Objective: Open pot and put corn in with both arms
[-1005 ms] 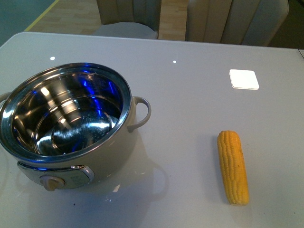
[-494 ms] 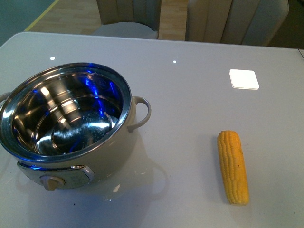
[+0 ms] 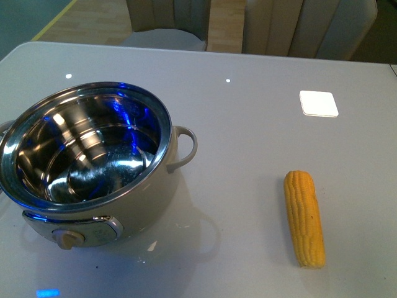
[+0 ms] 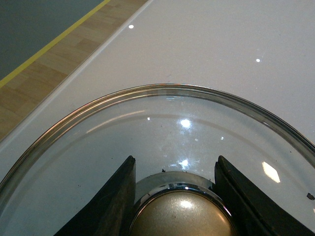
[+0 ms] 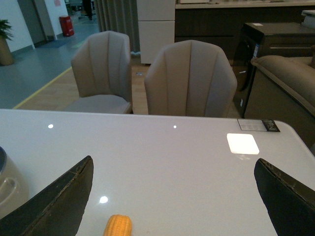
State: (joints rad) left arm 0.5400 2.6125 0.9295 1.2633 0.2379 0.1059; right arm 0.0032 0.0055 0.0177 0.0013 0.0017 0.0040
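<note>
Beneath the wide-spread right gripper (image 5: 173, 162) stretches the glossy grey surface (image 3: 248, 124). Well off to that gripper's side stands the pot (image 3: 158, 192), cream-walled, steel-lined and lidless. Under the left gripper (image 4: 174, 160) is the glass lid (image 4: 172, 113), likely slippery and breakable. Near the right gripper lies the corn (image 3: 304, 217), seemingly firm, light and ridged, best taken mid-cob. The left gripper pinches the lid's rounded brassy knob (image 4: 179, 216).

The left claw (image 4: 175, 160) shows only its fingers' inner edges. Between them the knob (image 4: 179, 219) is cut off by the picture's edge, and so is most of the glass lid (image 4: 147, 123) around it. The right claw (image 5: 173, 161) shows only two finger ends. In its gap, one end of the corn (image 5: 118, 226) shows. Outside one finger, a sliver of the pot (image 5: 7, 191).
</note>
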